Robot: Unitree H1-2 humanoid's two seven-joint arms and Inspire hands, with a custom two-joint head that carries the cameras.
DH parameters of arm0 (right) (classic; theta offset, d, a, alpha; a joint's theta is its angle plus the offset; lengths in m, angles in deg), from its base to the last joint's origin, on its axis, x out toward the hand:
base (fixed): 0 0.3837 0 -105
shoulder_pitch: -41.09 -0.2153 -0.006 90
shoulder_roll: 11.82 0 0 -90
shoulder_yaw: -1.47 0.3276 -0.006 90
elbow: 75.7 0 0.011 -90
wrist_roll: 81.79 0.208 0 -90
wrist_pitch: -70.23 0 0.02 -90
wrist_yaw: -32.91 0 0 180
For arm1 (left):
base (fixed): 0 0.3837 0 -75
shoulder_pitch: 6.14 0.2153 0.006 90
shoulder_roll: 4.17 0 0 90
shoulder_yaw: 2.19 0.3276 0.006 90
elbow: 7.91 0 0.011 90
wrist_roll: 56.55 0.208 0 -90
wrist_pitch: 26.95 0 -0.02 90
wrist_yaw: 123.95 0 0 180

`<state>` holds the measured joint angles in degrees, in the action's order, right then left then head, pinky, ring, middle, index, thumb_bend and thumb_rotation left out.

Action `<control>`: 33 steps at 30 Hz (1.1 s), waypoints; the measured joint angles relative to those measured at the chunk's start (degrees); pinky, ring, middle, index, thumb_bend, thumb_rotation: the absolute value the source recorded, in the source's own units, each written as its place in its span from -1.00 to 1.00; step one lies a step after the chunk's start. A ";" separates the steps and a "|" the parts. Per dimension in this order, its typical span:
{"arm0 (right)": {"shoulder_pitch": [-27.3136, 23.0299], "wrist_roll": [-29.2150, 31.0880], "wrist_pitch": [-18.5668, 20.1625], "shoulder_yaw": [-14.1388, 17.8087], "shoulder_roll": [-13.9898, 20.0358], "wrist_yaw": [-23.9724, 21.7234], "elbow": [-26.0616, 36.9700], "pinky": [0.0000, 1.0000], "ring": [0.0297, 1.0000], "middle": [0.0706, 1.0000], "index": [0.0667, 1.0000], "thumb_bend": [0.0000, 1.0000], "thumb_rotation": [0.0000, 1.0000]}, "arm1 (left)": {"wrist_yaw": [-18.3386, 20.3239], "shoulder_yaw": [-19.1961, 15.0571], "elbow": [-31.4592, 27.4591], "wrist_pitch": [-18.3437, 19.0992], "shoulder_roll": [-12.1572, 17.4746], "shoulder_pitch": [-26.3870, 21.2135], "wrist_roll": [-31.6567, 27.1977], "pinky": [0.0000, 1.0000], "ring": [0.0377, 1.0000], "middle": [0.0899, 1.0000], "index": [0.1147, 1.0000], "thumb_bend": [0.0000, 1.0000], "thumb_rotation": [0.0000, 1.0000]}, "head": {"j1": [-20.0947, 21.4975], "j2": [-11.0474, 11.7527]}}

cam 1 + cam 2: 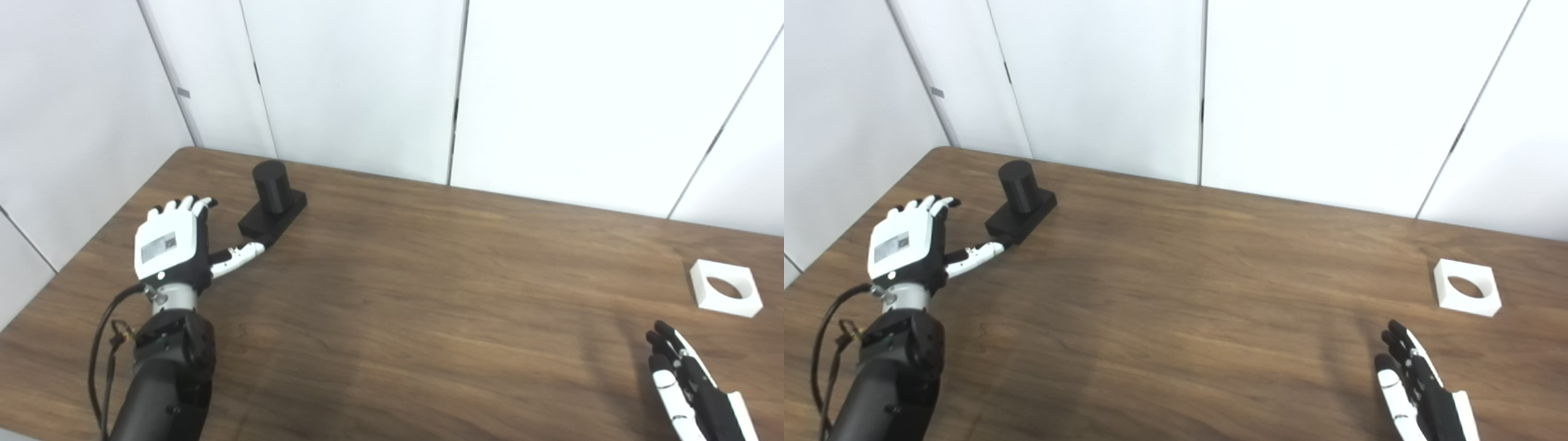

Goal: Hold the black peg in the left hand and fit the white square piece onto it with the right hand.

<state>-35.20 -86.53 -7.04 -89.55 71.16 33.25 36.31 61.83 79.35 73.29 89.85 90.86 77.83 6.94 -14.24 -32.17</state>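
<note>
Wooden table [429,294], both views alike.

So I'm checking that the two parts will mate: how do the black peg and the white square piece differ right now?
The black peg is dark, a round post upright on a rectangular base; the white square piece is pale, flat and low, with a round hole. The peg sits far left, its base by the left hand; the white piece lies far right, apart from the right hand. Both rest on the table, ungrasped.
</note>
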 measured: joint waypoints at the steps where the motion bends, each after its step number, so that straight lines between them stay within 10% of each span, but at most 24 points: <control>1: 0.01 -0.20 0.00 -0.01 0.00 0.01 0.00 1.00 0.86 0.78 0.80 -0.58 0.50 | 0.29 -0.09 0.76 0.01 0.00 -0.66 0.70 1.00 0.95 0.89 0.65 0.81 0.58 | 0.17 0.09; 33: 0.37 -0.33 0.24 -0.44 -0.04 0.52 0.47 0.92 0.85 0.73 0.74 -0.61 0.53 | -6.68 5.45 26.93 -0.06 2.91 -12.99 -7.02 0.86 0.81 0.74 0.54 0.78 0.46 | 1.32 0.00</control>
<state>-34.82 -86.85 -6.80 -89.99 71.12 33.77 36.78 55.15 84.80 100.22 89.79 93.77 64.85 -0.08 -12.92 -32.17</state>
